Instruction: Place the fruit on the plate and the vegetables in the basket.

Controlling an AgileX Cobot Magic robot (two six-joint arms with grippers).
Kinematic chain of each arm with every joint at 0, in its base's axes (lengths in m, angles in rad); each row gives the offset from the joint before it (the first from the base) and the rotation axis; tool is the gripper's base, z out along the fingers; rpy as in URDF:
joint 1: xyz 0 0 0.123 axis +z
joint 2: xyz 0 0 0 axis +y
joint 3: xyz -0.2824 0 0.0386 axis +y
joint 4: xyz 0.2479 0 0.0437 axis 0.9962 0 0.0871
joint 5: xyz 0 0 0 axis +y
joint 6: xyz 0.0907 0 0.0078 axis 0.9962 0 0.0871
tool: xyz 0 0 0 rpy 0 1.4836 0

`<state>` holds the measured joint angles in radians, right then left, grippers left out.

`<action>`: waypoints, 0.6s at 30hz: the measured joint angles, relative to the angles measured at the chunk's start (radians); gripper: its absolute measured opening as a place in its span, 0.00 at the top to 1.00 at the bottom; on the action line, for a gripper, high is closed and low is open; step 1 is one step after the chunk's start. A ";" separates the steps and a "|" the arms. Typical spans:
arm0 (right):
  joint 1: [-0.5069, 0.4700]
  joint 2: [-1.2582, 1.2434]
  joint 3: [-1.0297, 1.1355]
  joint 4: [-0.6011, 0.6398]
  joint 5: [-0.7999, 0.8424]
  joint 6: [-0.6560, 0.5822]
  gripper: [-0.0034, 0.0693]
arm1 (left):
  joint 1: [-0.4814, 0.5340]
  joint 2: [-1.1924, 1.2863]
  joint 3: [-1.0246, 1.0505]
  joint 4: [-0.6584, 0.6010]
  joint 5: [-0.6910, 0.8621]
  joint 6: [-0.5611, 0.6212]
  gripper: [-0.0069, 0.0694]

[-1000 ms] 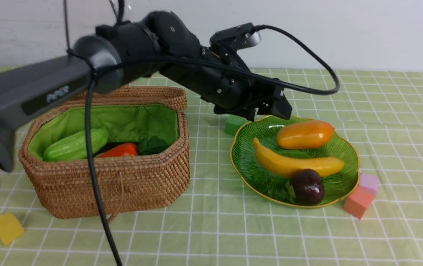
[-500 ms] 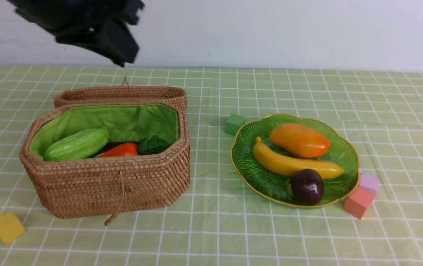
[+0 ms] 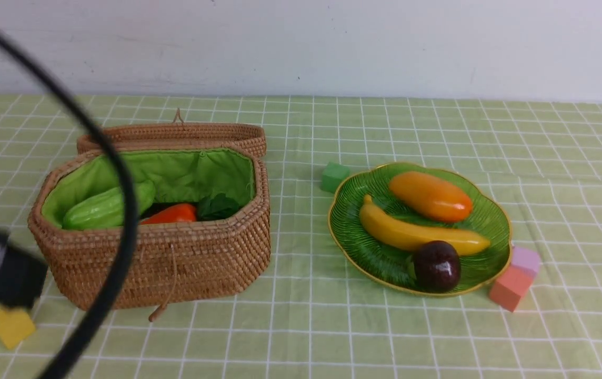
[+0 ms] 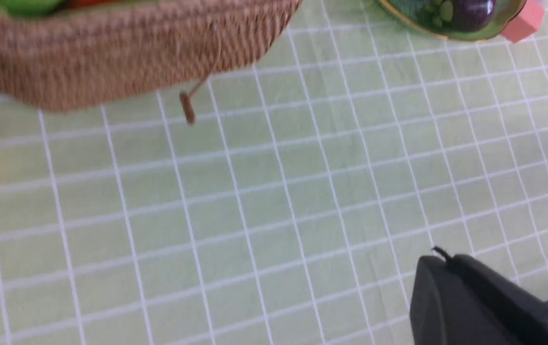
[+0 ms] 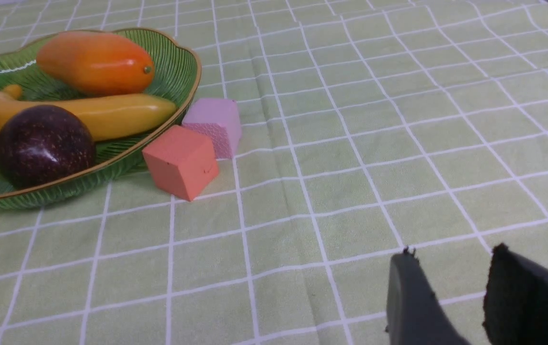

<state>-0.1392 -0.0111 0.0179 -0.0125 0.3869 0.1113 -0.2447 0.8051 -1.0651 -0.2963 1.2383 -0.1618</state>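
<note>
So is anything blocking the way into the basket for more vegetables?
Nothing visible does. The basket stands open, its lid folded back behind it, with the gourd and carrot already inside.

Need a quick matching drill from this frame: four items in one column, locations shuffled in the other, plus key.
Items:
1. mango
2. light green gourd
3. yellow cube
4. green cube

Places:
A. in the basket
B. on the cloth behind the plate's left rim
C. on the plate
D. on the cloth near the basket's front left corner

Pairs: 1-C, 2-A, 3-D, 4-B
</note>
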 joint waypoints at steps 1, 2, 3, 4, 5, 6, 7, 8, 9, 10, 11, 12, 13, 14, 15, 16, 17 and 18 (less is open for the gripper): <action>0.000 0.000 0.000 0.000 0.000 0.000 0.62 | 0.000 -0.044 0.031 0.000 0.000 -0.015 0.93; 0.000 0.000 0.000 0.000 0.000 0.000 0.62 | 0.000 -0.098 0.080 0.001 0.000 -0.038 0.93; 0.000 0.000 0.000 0.000 0.000 0.000 0.62 | 0.000 -0.165 0.132 0.004 0.000 -0.064 0.93; 0.002 0.000 0.000 0.000 0.000 0.000 0.62 | 0.000 -0.198 0.155 0.004 0.000 -0.080 0.93; 0.009 0.000 0.000 0.000 0.000 0.000 0.62 | 0.000 -0.273 0.201 0.004 0.000 -0.103 0.93; 0.020 0.000 0.000 0.000 0.000 0.000 0.62 | 0.000 -0.314 0.223 0.004 0.000 -0.117 0.93; 0.028 0.000 0.000 0.000 0.000 0.000 0.62 | 0.000 -0.344 0.241 0.004 0.000 -0.131 0.93; 0.042 0.000 0.000 0.000 0.000 0.000 0.62 | 0.000 -0.393 0.259 0.004 0.000 -0.148 0.93; 0.059 0.000 0.000 0.000 0.000 0.000 0.62 | 0.000 -0.448 0.275 0.004 -0.002 -0.162 0.93; 0.063 0.000 0.000 0.000 0.000 0.000 0.62 | 0.000 -0.481 0.281 0.004 -0.006 -0.166 0.93; 0.072 0.000 0.000 0.000 0.000 0.000 0.62 | 0.000 -0.519 0.287 0.006 -0.019 -0.172 0.93; 0.076 0.000 0.000 0.000 0.000 0.000 0.62 | 0.000 -0.551 0.289 0.015 -0.039 -0.175 0.93; 0.079 0.000 0.000 0.000 0.000 0.000 0.62 | 0.000 -0.572 0.291 0.026 -0.061 -0.175 0.93; 0.081 0.000 0.000 0.000 0.000 0.000 0.62 | 0.000 -0.592 0.291 0.044 -0.092 -0.175 0.93; 0.082 0.000 0.000 0.000 0.000 0.000 0.62 | 0.000 -0.607 0.291 0.067 -0.128 -0.175 0.93; 0.082 0.000 0.000 0.000 0.000 0.000 0.62 | 0.000 -0.614 0.291 0.090 -0.154 -0.175 0.93; 0.082 0.000 0.000 0.000 0.000 0.000 0.62 | 0.000 -0.614 0.291 0.100 -0.159 -0.175 0.93; 0.082 0.000 0.000 0.000 0.000 0.000 0.62 | 0.000 -0.616 0.292 0.135 -0.187 -0.175 0.93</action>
<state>-0.0571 -0.0111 0.0179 -0.0125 0.3869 0.1113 -0.2447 0.1893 -0.7733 -0.1613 1.0508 -0.3372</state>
